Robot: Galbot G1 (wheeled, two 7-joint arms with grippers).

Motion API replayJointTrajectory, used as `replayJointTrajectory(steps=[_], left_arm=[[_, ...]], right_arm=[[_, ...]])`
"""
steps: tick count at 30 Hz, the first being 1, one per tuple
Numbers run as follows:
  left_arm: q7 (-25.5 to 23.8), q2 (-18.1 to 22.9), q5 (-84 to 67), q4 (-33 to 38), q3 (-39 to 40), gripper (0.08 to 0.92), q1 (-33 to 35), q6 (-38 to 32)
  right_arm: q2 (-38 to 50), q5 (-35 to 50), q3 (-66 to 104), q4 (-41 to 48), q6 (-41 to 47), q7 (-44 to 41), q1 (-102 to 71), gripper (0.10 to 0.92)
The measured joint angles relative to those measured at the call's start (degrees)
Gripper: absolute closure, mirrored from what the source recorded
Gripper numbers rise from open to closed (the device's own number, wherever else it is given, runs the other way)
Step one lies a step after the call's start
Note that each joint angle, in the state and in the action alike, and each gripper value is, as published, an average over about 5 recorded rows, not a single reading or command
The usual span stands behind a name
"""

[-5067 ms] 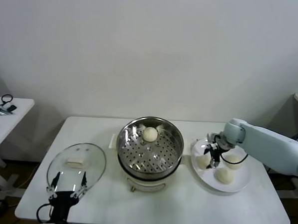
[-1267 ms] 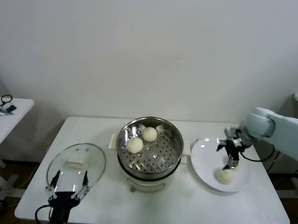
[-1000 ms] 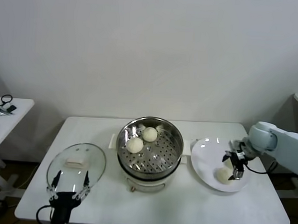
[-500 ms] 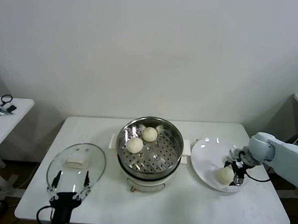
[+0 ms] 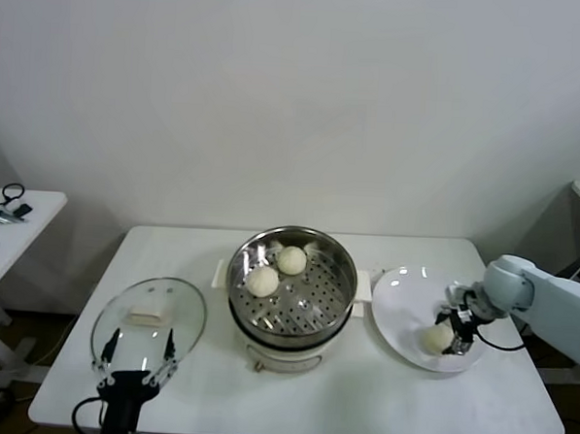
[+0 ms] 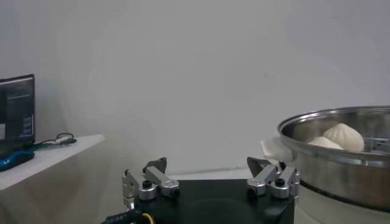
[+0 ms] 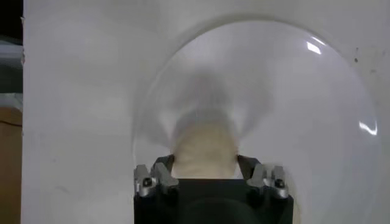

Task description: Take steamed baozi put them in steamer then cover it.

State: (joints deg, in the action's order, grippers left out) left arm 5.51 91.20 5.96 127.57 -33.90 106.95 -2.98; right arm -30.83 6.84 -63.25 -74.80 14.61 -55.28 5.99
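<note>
Right hand [image 5: 451, 334], lower right of the head view, clasps one of the last two steamed baozi [image 5: 436, 337] on the plate [image 5: 403, 291]. Two baozi lie in the steamer [image 5: 291, 285], centre. Left hand [image 5: 134, 364] spread wide, idle at lower left.

In front of me sits the white table [image 5: 261, 391], long side toward me. Dead centre on it stands the steamer [image 5: 291, 293], its white pot base planted on the tabletop, shiny basket on top. Off to my left, near the front edge, the cover [image 5: 149, 319] lies flat on the surface, glass dome up, white handle in the middle. Over on my right, just beside the steamer, there's the white plate [image 5: 402, 301] resting on the table, well inside the edge. Farther left, apart from my table, a second small white table [image 5: 22, 224] carries some dark cables.
</note>
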Motion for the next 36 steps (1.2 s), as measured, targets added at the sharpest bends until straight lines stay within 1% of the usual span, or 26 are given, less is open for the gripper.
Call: replayJointTrajectory(steps=[4,10,17,21,28,32,36], left_arm=[[0.0,0.2,0.2,0.0,0.1,0.177,-0.2,0.0],[0.0,0.4,0.4,0.0,0.2,0.177,-0.3,0.0],[-0.2,0.5,0.8,0.0,0.2,0.177,-0.3,0.0],[-0.2,0.5,0.9,0.0,0.1,0.177,-0.3,0.0],[-0.2,0.3,1.0,0.0,-0.4,0.177,-0.4,0.1],[-0.2,0.3,0.8,0.0,-0.7,0.177,-0.6,0.2],[-0.3,0.3,0.5,0.0,-1.1,0.177,-0.9,0.4]], right_arm=[[-0.1,0.4,-0.2,0.0,-0.1,-0.4,0.5,0.380],[-0.2,1.5,-2.1,-0.8,-1.0,-1.6,3.7,0.391],[-1.8,4.9,-10.0,-2.6,-4.7,-3.8,16.0,0.396],[-4.2,7.7,-14.6,-3.1,-9.0,-5.5,25.6,0.394],[-10.7,11.2,-18.7,-5.6,-19.5,-7.7,38.8,0.391],[-14.8,11.0,-19.4,-8.9,-24.8,-7.9,42.6,0.390],[-18.9,8.9,-19.7,-11.9,-29.0,-7.6,43.8,0.392]])
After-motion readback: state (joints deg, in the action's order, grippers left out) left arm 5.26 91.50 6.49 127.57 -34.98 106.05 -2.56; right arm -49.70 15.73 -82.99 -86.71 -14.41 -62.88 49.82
